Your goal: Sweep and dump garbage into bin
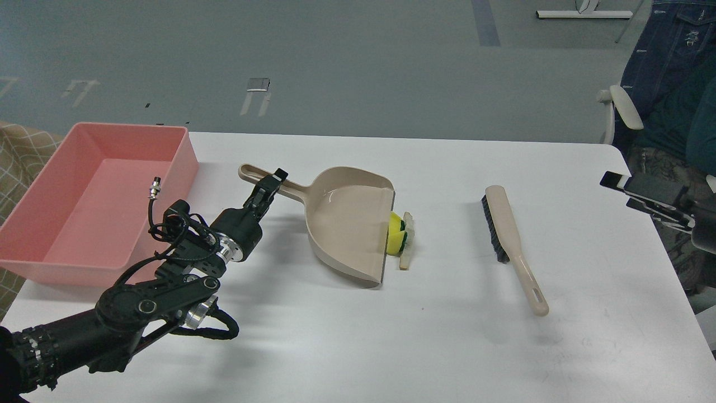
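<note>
Left gripper (273,182) on dustpan (347,221) handle, mouth rightward.

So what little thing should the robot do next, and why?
Probably bring the right gripper in to the long beige brush with black bristles. The left gripper is at the beige plastic dustpan's handle, while the yellow sponge piece lies unswept at its lip.

The dustpan's (344,221) lip hides part of the yellow sponge piece (396,234); the right gripper (618,183) at three o'clock is cut off by the edge.
</note>
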`<move>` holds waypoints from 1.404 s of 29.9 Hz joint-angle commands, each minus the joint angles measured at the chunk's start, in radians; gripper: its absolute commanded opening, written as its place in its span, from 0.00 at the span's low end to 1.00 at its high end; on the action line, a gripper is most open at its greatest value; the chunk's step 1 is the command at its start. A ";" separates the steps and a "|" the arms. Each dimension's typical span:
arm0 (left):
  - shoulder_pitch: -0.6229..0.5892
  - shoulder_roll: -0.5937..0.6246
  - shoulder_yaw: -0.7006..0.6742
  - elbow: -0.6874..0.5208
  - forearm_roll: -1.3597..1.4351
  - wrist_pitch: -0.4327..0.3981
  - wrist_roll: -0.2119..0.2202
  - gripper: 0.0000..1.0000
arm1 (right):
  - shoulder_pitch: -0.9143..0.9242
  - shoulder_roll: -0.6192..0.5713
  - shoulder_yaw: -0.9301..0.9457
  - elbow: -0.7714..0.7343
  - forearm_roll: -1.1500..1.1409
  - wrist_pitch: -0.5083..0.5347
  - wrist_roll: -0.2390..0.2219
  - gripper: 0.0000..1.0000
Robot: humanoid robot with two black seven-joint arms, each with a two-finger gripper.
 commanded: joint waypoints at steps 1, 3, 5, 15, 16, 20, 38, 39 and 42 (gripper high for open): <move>0.000 0.003 0.000 0.001 0.002 -0.002 0.000 0.00 | -0.067 0.002 -0.008 0.019 -0.099 0.000 -0.009 0.99; 0.000 0.001 0.000 0.001 0.002 -0.002 0.000 0.00 | -0.086 0.008 -0.011 0.031 -0.146 0.000 -0.011 0.99; 0.000 0.001 0.000 -0.001 0.002 -0.002 -0.001 0.00 | -0.094 0.008 -0.017 0.039 -0.160 -0.001 -0.012 0.99; -0.006 -0.003 0.000 -0.001 0.005 0.001 -0.001 0.00 | -0.117 0.028 -0.062 0.053 -0.164 -0.005 -0.058 0.99; -0.006 -0.005 0.000 -0.001 0.005 0.001 -0.001 0.00 | -0.117 0.030 -0.069 0.053 -0.164 -0.005 -0.064 0.99; -0.006 -0.014 0.000 -0.001 0.006 0.004 -0.001 0.00 | -0.115 0.056 -0.111 0.071 -0.176 -0.015 -0.090 0.99; -0.014 -0.016 0.000 -0.001 0.005 0.005 -0.001 0.00 | -0.058 0.194 -0.114 0.071 -0.187 -0.063 -0.155 0.96; -0.014 -0.016 0.000 -0.001 0.005 0.005 -0.001 0.00 | -0.060 0.203 -0.114 0.071 -0.187 -0.061 -0.158 0.94; -0.014 -0.017 0.000 -0.001 0.005 0.005 -0.001 0.00 | -0.063 0.223 -0.117 0.073 -0.187 -0.063 -0.164 0.81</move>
